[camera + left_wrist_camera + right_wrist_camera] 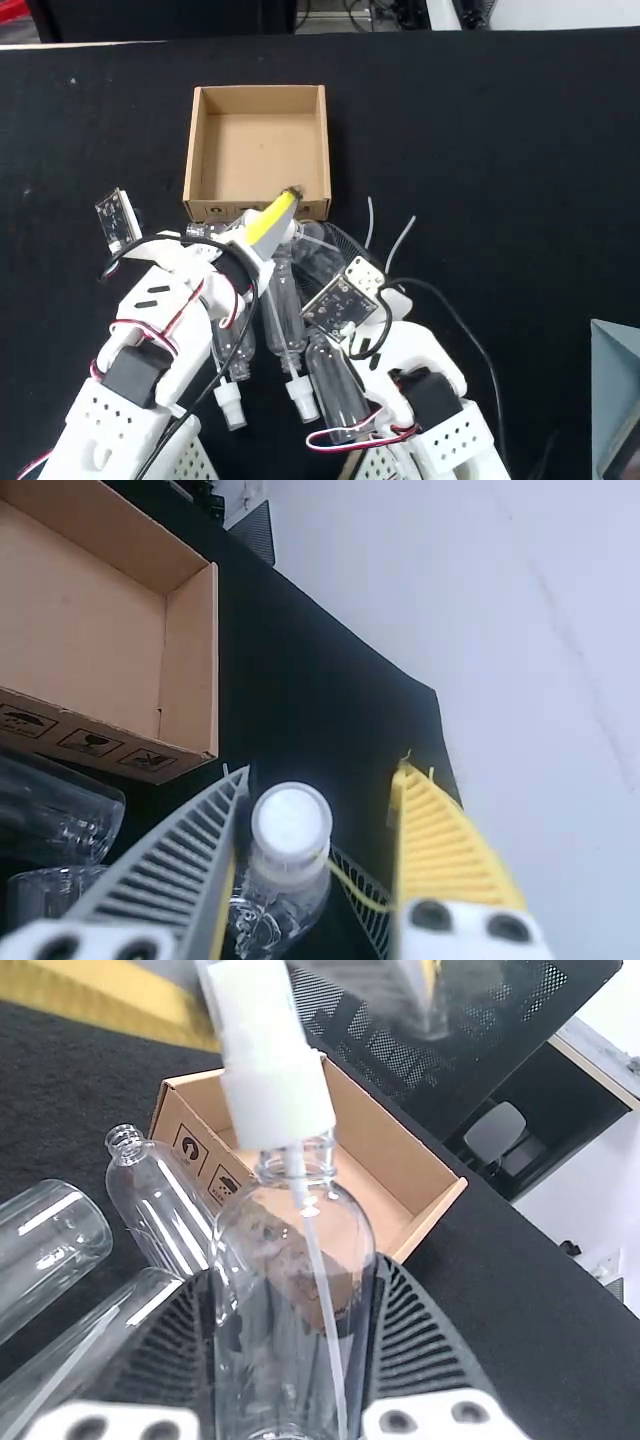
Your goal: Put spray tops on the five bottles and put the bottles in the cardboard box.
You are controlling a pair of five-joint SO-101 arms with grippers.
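While the clear plastic bottle, judged light, slick, crushable, is pinched mid-body by the right gripper at the worktop centre, its white spray top is straddled by the spread left gripper.

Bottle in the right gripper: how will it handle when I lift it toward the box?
The bottle is clear and looks empty, so probably light. Its smooth round sides may slip or twist in the right gripper. The spray top likely makes it top-heavy, apt to tip.
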